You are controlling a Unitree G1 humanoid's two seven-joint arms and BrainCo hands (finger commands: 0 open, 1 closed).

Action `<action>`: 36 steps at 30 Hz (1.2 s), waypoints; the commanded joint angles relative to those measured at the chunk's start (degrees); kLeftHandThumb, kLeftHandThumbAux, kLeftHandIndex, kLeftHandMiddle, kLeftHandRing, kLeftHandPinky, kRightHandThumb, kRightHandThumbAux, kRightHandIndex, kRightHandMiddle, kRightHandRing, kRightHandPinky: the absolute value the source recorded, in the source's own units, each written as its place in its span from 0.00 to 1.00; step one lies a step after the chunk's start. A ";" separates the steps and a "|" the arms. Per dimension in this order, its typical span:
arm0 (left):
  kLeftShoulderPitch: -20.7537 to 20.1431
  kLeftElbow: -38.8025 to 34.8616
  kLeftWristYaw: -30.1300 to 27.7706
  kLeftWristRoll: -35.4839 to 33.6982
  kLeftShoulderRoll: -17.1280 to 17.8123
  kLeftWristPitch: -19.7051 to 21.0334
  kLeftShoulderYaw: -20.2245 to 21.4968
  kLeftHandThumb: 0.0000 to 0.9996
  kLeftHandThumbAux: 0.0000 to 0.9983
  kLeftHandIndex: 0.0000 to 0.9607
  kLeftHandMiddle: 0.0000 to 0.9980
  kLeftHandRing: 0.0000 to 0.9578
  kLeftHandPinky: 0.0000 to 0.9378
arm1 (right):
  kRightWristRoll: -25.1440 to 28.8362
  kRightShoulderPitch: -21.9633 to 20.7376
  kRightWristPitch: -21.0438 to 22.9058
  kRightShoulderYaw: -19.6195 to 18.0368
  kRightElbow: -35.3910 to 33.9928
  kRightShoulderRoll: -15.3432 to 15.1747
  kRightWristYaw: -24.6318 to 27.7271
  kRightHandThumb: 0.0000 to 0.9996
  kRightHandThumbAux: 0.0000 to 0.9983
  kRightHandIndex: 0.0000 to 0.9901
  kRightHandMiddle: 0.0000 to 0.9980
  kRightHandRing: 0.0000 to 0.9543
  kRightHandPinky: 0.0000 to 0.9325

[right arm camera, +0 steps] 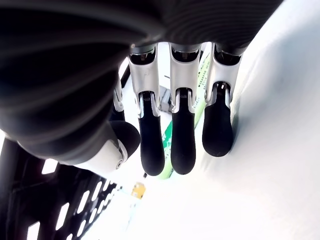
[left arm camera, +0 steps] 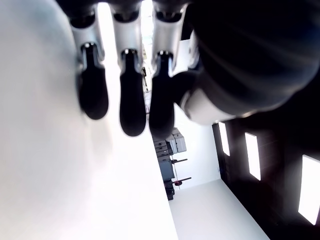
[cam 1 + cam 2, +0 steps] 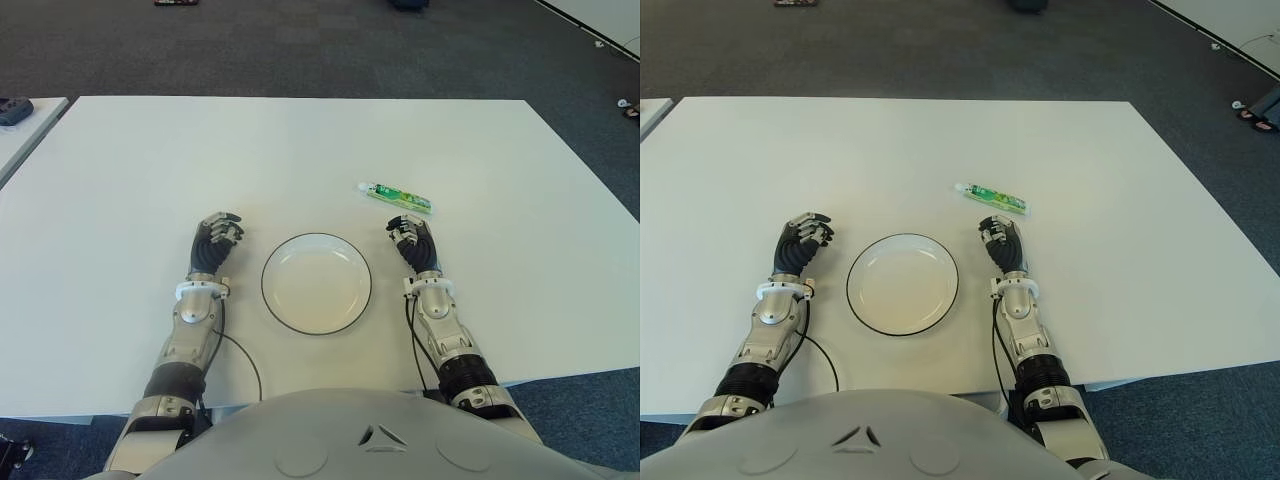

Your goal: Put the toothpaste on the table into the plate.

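right hand just short of the toothpaste, plate empty

right hand fingers [image 1: 182, 145]: loosely curled, the hand roughly level above the table, holding nothing. the green and white toothpaste [image 3: 396, 194] shows just beyond the fingertips in the right wrist view; whether they touch it cannot be told. right hand [image 3: 411, 238]: positioned on the robot's right of the plate, directly nearer the robot than the tube, forearm running back toward the torso.

left hand fingers [image 2: 132, 100]: likewise loosely curled, nothing between them. left hand [image 3: 216, 238]: shows on the robot's left of the plate, apart from its rim.

toothpaste: lies flat on the white table [image 3: 120, 200], slightly angled, beyond and to the right of the plate, not touching it.

plate [image 3: 276, 306]: round, white, dark rim, between the two hands, close to the near table edge, nothing in it
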 commanded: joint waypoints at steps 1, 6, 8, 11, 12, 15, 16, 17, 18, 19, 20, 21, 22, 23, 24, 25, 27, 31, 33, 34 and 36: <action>-0.03 -0.20 0.02 0.84 0.01 1.04 -0.35 0.69 0.72 0.45 0.58 0.61 0.59 | -0.31 1.24 0.36 0.11 0.67 -0.27 -0.15 0.71 0.73 0.43 0.47 0.51 0.57; 0.07 -0.39 -0.24 1.09 0.11 1.42 -0.51 0.69 0.72 0.45 0.59 0.61 0.61 | -3.07 3.07 -0.54 0.53 -6.55 -1.89 -1.01 0.70 0.73 0.42 0.47 0.49 0.48; 0.13 -0.55 -0.26 1.20 0.14 1.74 -0.54 0.69 0.72 0.45 0.59 0.62 0.61 | -3.87 3.34 -0.89 0.63 -8.03 -2.64 -0.96 0.70 0.73 0.42 0.44 0.45 0.44; 0.36 -1.18 -0.35 0.93 -0.05 2.92 -0.41 0.70 0.72 0.45 0.59 0.61 0.60 | -4.90 3.17 -1.59 0.54 -9.47 -4.06 -0.81 0.65 0.71 0.37 0.38 0.38 0.36; 0.43 -1.38 -0.33 0.85 -0.14 3.19 -0.37 0.70 0.72 0.45 0.59 0.61 0.59 | -5.22 3.01 -1.72 0.48 -9.95 -4.57 -0.76 0.57 0.69 0.30 0.34 0.34 0.33; 0.52 -1.68 -0.14 0.75 -0.39 3.15 -0.36 0.70 0.72 0.45 0.59 0.61 0.59 | -5.69 2.27 -1.41 0.09 -11.50 -6.14 -0.17 0.49 0.62 0.20 0.26 0.26 0.24; 0.46 -1.64 -0.19 0.61 -0.50 2.93 -0.33 0.70 0.72 0.45 0.59 0.61 0.59 | -5.92 1.77 -1.18 -0.08 -11.98 -6.84 0.10 0.48 0.60 0.18 0.23 0.23 0.22; 0.42 -1.61 -0.22 0.51 -0.58 2.80 -0.31 0.70 0.72 0.45 0.59 0.61 0.59 | -6.06 1.43 -1.01 -0.18 -12.28 -7.31 0.27 0.48 0.58 0.16 0.21 0.21 0.20; 0.34 -1.52 -0.37 0.40 -0.62 2.75 -0.32 0.70 0.72 0.45 0.58 0.61 0.59 | -6.51 0.89 -0.74 -0.22 -12.40 -7.97 0.40 0.47 0.55 0.13 0.18 0.18 0.17; 0.28 -1.46 -0.46 0.34 -0.66 2.73 -0.33 0.69 0.72 0.45 0.58 0.61 0.59 | -6.81 0.54 -0.55 -0.24 -12.47 -8.43 0.49 0.47 0.52 0.10 0.14 0.14 0.14; 0.26 -1.43 -0.51 0.32 -0.67 2.74 -0.34 0.69 0.72 0.45 0.58 0.61 0.59 | -6.97 0.35 -0.44 -0.23 -12.50 -8.68 0.54 0.47 0.51 0.09 0.13 0.13 0.13; 0.22 -1.40 -0.60 0.30 -0.66 2.78 -0.36 0.69 0.72 0.45 0.58 0.61 0.59 | -7.27 0.05 -0.25 -0.21 -12.52 -9.06 0.61 0.47 0.49 0.08 0.11 0.11 0.11; 0.19 -1.34 -0.57 0.40 -0.63 2.87 -0.41 0.69 0.72 0.45 0.58 0.61 0.59 | -7.88 -0.61 0.16 -0.15 -12.42 -9.72 0.70 0.47 0.47 0.06 0.09 0.09 0.08; 0.17 -1.31 -0.53 0.49 -0.63 2.94 -0.45 0.69 0.72 0.45 0.58 0.61 0.59 | -8.31 -1.10 0.46 -0.09 -12.33 -10.23 0.77 0.47 0.46 0.05 0.07 0.07 0.07; 0.14 -1.23 -0.40 0.70 -0.58 3.02 -0.50 0.69 0.72 0.45 0.58 0.61 0.59 | -9.31 -2.37 1.01 0.06 -11.95 -11.04 0.77 0.47 0.44 0.03 0.04 0.05 0.04; 0.13 -1.18 -0.29 0.85 -0.57 3.06 -0.54 0.69 0.72 0.45 0.58 0.61 0.59 | -9.96 -3.23 1.38 0.17 -11.67 -11.56 0.76 0.48 0.40 0.02 0.03 0.03 0.03; 0.12 -1.10 -0.02 1.15 -0.56 3.07 -0.60 0.69 0.72 0.45 0.58 0.61 0.60 | -11.41 -6.20 2.23 0.45 -10.24 -12.65 0.82 0.49 0.35 0.01 0.01 0.01 0.01; 0.32 -1.32 0.08 1.34 -0.61 3.33 -0.59 0.69 0.72 0.45 0.59 0.62 0.61 | -12.98 -10.59 3.29 0.96 -7.25 -14.18 1.15 0.52 0.27 0.00 0.00 0.00 0.00; 0.48 -1.59 0.06 1.33 -0.65 3.64 -0.52 0.69 0.72 0.45 0.59 0.62 0.60 | -13.95 -12.78 3.92 1.45 -5.44 -15.24 1.60 0.53 0.23 0.00 0.00 0.00 0.00; 0.58 -1.73 0.15 1.37 -0.71 3.76 -0.50 0.69 0.72 0.45 0.59 0.62 0.60 | -14.62 -13.62 4.21 1.83 -4.58 -15.89 1.85 0.54 0.22 0.00 0.00 0.00 0.00; 0.77 -2.03 0.28 1.44 -0.78 3.98 -0.48 0.69 0.72 0.45 0.59 0.62 0.60 | -15.85 -15.05 4.56 2.58 -3.08 -16.92 1.98 0.54 0.19 0.00 0.00 0.00 0.00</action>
